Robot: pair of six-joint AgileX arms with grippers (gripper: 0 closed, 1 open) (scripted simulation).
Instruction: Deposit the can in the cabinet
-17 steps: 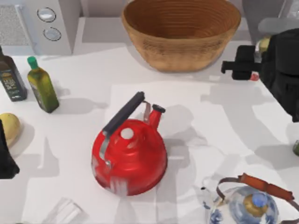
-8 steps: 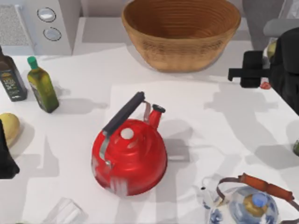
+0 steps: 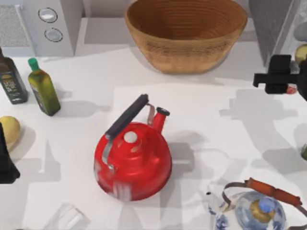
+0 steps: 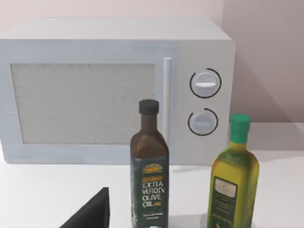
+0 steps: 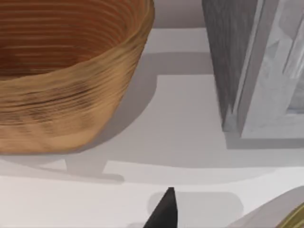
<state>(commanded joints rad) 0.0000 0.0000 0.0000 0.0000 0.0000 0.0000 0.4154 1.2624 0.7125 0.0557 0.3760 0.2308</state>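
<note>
The right claw [image 3: 293,82] hangs at the desk's [image 3: 206,120] right edge, just below the cabinet [image 3: 271,24]. It is clenched around the can [image 3: 301,51], whose gold top peeks out at the frame's edge and whose red marking shows beside the fingers. In the right wrist view the cabinet's [image 5: 232,61] speckled grey side and white door frame stand close ahead, the basket [image 5: 66,71] alongside. The left arm [image 3: 5,158] sits parked at the desk's left edge; I cannot tell how its claw stands.
</note>
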